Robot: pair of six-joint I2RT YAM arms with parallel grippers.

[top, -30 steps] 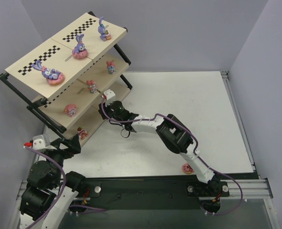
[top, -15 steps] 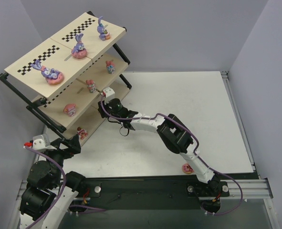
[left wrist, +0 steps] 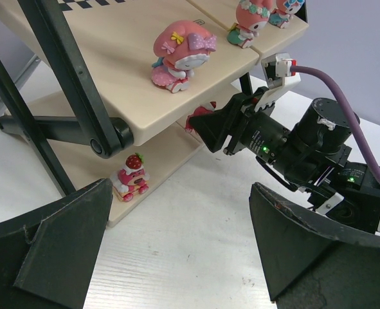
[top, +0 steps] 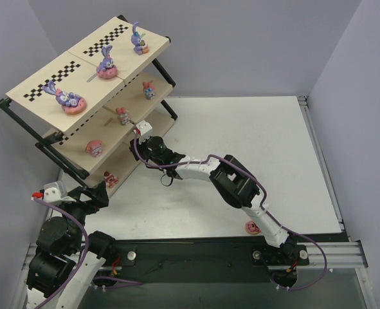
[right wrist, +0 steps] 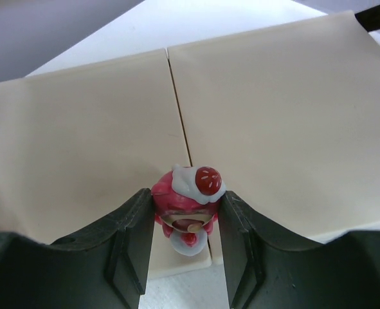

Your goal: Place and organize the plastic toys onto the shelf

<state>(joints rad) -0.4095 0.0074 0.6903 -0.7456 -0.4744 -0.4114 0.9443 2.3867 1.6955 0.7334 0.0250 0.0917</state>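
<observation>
The right fingers [right wrist: 135,225] are clamped on a red strawberry-topped toy [right wrist: 186,196], one finger pressed against each side of it. The toy sits upright between them, its white cream cap and berry poking above the fingertips. Just beyond the fingertips lies the lowest board [right wrist: 273,116] of the shelf [top: 38,104], and the toy lines up with the seam where 2 boards meet.

The left fingers [left wrist: 54,251] stand wide apart with nothing between them. Ahead of them and slightly toward the left one, a small strawberry-topped figure [left wrist: 131,177] stands near the edge of the bottom board. Higher up and further ahead, a pink hooded figure [left wrist: 178,55] sits on the middle board, with 2 more pink figures [left wrist: 251,22] past it at that board's far end.

From above, 3 purple bunnies [top: 106,66] on pink rings sit spread along the checkered top board, well above both sets of fingers. 1 pink toy [top: 252,226] lies on the worktop [top: 254,148] far behind the right fingers, close to that arm's base.
</observation>
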